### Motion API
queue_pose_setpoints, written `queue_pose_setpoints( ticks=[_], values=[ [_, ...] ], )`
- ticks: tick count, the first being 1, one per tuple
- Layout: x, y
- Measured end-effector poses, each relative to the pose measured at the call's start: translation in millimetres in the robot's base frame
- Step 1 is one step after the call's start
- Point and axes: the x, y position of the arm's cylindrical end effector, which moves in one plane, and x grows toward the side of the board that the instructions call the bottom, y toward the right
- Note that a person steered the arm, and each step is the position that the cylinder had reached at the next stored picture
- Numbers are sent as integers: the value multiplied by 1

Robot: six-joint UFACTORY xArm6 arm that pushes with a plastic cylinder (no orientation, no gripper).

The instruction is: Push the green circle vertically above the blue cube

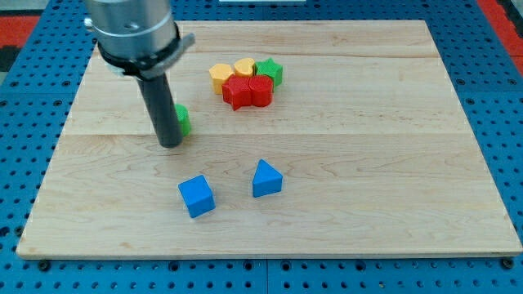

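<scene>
Tip: my tip [170,144] is in front of the green circle block's left part.
Green circle block [181,119]: on wooden worktop [368,163], above the blue cube block [196,196], mostly hidden by rod.
Jaws: none fitted; state cannot be told.
Count: blue triangular block [266,178] ×1; yellow blocks [231,72] ×2; red blocks [248,90] ×2; green star block [270,70] ×1, clustered.

A broad cylindrical housing of grey metal, dulled and slightly glossy, fills the top of the arm; a darker ring bands its lower edge, with a small lug jutting at 3 o'clock. Below it runs a straight rod, dark grey to black, smooth and round, ending bluntly at my tip [170,144]
</scene>
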Motion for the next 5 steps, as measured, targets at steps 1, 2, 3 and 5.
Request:
queue_pose_setpoints(
  ticks=[1, 2, 3, 5],
  values=[
    [0, -41],
    [-1, -76],
    [-7, -76],
    [-20, -76]
  ],
)
